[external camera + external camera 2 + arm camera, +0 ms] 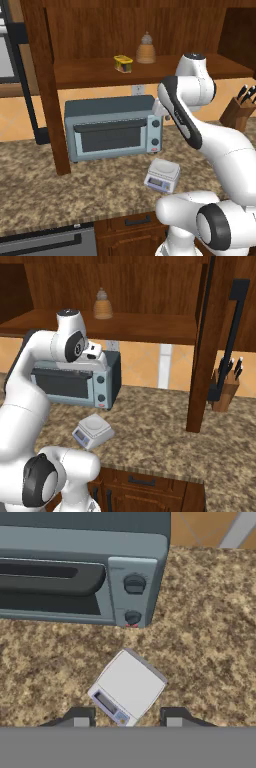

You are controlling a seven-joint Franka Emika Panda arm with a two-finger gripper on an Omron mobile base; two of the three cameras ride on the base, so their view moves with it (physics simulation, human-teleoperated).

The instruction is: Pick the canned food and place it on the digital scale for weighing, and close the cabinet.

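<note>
The canned food (123, 63) sits on the open cabinet (150, 70) shelf above the toaster oven (112, 127), well apart from the gripper (127, 719). The gripper hangs over the digital scale (128, 686) in front of the oven, jaws spread open, pinching nothing.

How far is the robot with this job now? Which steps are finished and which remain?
Nothing looks finished yet. The canned food sits on the open cabinet's shelf beside a tan bottle. The digital scale on the counter has nothing on it. The gripper holds nothing above the scale. Left: fetch the can, set it on the scale, close the cabinet door.
</note>
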